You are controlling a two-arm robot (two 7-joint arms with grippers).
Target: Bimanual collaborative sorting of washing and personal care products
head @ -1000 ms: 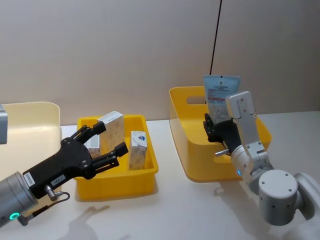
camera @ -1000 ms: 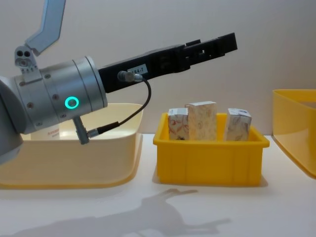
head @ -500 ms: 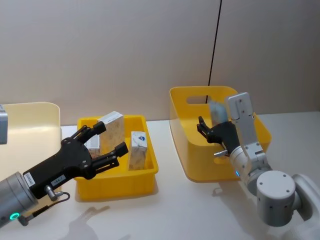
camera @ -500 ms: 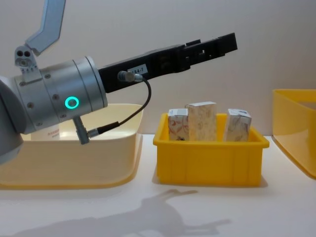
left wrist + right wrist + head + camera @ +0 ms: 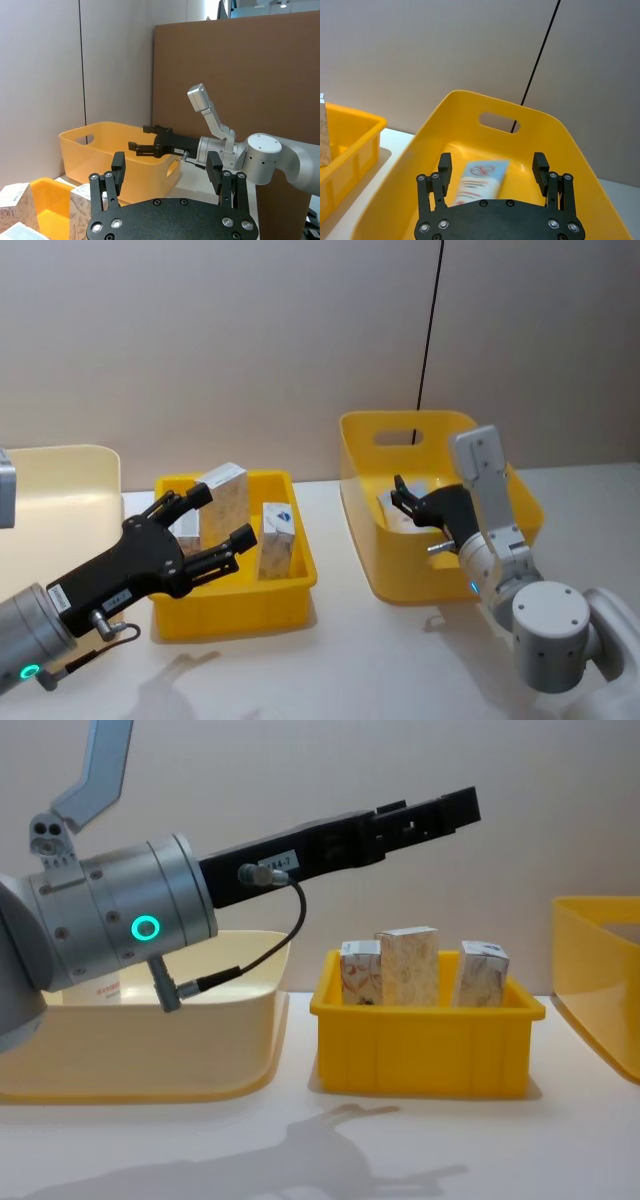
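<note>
Since one second ago, the pale-blue tube [image 5: 481, 181] has left the right gripper [image 5: 403, 496]. It stood upright between the jaws above the large yellow bin [image 5: 358, 502]; it now lies flat on the bin floor, printed face up, with its red circled mark toward the wall that has the handle slot.

Current state:
- Right gripper: jaws spread wide, holding nothing, hovering over the bin's interior well above the tube.
- Left gripper [image 5: 226, 512]: unchanged in position, jaws open and empty. It is poised over the small yellow bin [image 5: 420, 1050], well above the three cartons [image 5: 408, 965] standing upright inside.

The step in hand appears to be clearing the right arm after the drop. To do it well:
1. Keep the jaws open. They have already let go of the tube.
2. Lift straight up until the fingertips are above the rim, and only then travel sideways. A sideways move made too early could strike the bin wall and shift the bin.
3. Confirm in the right wrist view that the tube lies free of both fingers before you retract.
4. Hold the left arm where it is until the right arm is clear. The two grippers are on either side of the gap between the bins.
</note>
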